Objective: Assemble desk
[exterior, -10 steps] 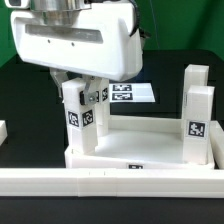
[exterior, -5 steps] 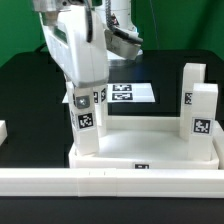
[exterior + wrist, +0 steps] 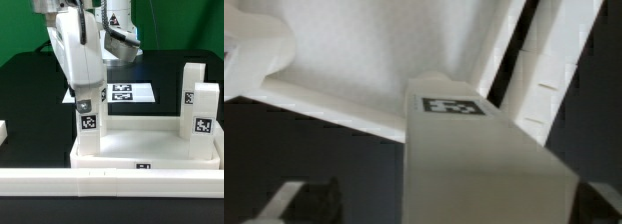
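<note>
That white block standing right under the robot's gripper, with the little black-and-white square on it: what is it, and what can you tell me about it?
It is one of the desk's legs, the near-left leg in the exterior view: a tall square white block, plastic by the look of it, standing upright in a corner of the tabletop, at the exterior view's left. A black-and-white tag sits on its front face, about halfway up. The gripper hangs right over its top end; whether the fingers touch it cannot be told. The wrist view shows a tag on another face.

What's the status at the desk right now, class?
Tool at near leg, jaws opening. Four legs upright on tabletop. Nothing in the way.
</note>
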You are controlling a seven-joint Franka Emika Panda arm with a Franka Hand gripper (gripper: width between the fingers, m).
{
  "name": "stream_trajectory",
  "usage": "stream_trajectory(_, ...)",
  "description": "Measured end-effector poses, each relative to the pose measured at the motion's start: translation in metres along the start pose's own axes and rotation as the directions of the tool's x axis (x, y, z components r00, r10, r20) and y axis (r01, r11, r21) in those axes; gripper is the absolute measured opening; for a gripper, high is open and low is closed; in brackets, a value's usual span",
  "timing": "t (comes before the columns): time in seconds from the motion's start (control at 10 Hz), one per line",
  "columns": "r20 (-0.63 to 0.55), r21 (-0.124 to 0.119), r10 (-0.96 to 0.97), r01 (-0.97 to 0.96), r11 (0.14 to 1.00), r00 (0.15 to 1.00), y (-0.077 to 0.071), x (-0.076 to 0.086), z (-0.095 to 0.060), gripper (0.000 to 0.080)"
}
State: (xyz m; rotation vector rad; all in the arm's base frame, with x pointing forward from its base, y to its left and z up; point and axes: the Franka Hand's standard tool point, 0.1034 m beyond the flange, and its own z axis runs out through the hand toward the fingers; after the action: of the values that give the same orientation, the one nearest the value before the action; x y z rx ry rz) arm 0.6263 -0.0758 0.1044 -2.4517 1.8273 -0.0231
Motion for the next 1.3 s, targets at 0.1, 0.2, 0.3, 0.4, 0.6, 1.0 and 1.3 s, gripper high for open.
stream_trajectory(0.1, 0.002, -0.003, -0.107, 0.107, 0.994, 0.994, 0.0, 0.0, 0.0, 0.0629)
stream_trajectory(0.2, 0.002, -0.001, -0.221, 0.221, 0.975, 0.975, 0.0, 0.0, -0.001, 0.0644)
stream_trajectory(0.3, 0.002, -0.001, -0.298, 0.298, 0.954, 0.954, 0.0, 0.0, -0.001, 0.0644)
stream_trajectory(0.4, 0.001, -0.001, -0.418, 0.418, 0.908, 0.908, -0.001, 0.0, -0.001, 0.0648)
stream_trajectory(0.6, -0.001, -0.009, -0.566, 0.566, 0.825, 0.825, -0.003, -0.005, -0.001, 0.0648)
stream_trajectory(1.0, 0.021, -0.016, -0.839, 0.839, 0.544, 0.544, -0.008, -0.01, -0.003, 0.0648)
stream_trajectory(1.3, 0.028, -0.033, -0.929, 0.929, 0.368, 0.369, -0.007, -0.01, -0.003, 0.0648)
